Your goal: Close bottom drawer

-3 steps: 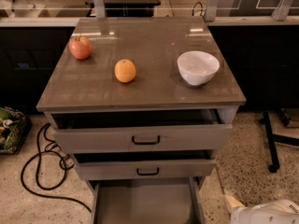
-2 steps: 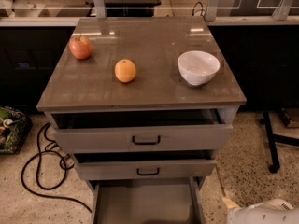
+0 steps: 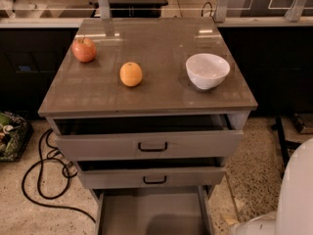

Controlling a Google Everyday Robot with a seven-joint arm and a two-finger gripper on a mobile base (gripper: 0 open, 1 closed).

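Bottom drawer (image 3: 149, 214) was pulled way out at the foot of the cabinet (image 3: 161, 89), with the middle drawer (image 3: 195, 177) and top drawer (image 3: 195, 143) above it cracked open. Apple (image 3: 84, 49), orange (image 3: 131, 74) and white bowl (image 3: 207, 70) sat on the cabinet. A white robot part (image 3: 296, 195) stood right of the cabinet; the gripper was out of shot, so I couldn't tell its state.

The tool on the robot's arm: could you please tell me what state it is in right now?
Tool: out of view, so it cannot be told; only the white robot arm casing shows at lower right, beside the pulled-out grey metal bottom drawer.
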